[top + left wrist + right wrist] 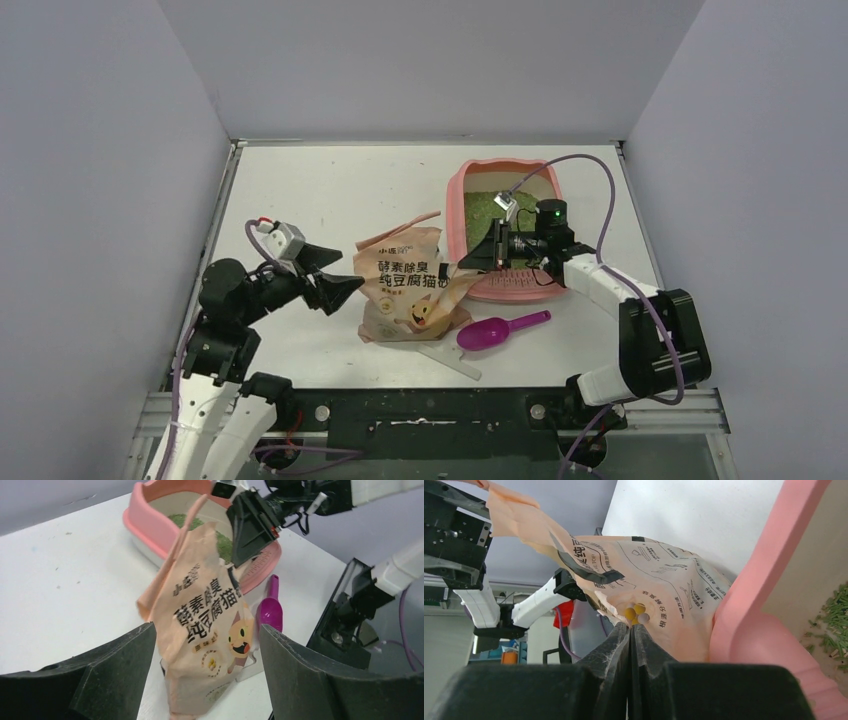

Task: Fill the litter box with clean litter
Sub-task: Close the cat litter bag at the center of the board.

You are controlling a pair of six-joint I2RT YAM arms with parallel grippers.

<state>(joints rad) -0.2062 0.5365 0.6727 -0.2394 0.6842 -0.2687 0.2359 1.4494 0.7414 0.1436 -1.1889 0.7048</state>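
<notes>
While the right gripper [466, 262] has its jaws pressed fully together, the left gripper [352, 270] stands wide open with nothing in it. At the tips of the right jaws, the wrist view shows the torn upper edge of the litter bag [408, 290] pinched thin, so that gripper holds the bag by its top corner. The bag is peach-coloured, with dark printed characters and a cartoon cat. It slopes down and away from those tips toward the left arm, its lower end resting on the white table [300, 190]. It stands straight ahead of the open left jaws, in line with the gap between the 2 fingers [115, 667]. Whether its side brushes either pad I cannot tell.

The litter box [456, 215] sits just beside the right jaws, and in that wrist view its pink wall rises immediately to the right of the closed fingers. From the left jaws it lies beyond the bag, well apart. The litter [487, 212] lies inside the box, past the right jaws, as a green patch over part of the pale floor.

A magenta scoop [497, 330] lies flat on the table on the near side of the right jaws. It is ahead and to the right of the left jaws, beside the bag, with its handle pointing toward the box's slotted end.
</notes>
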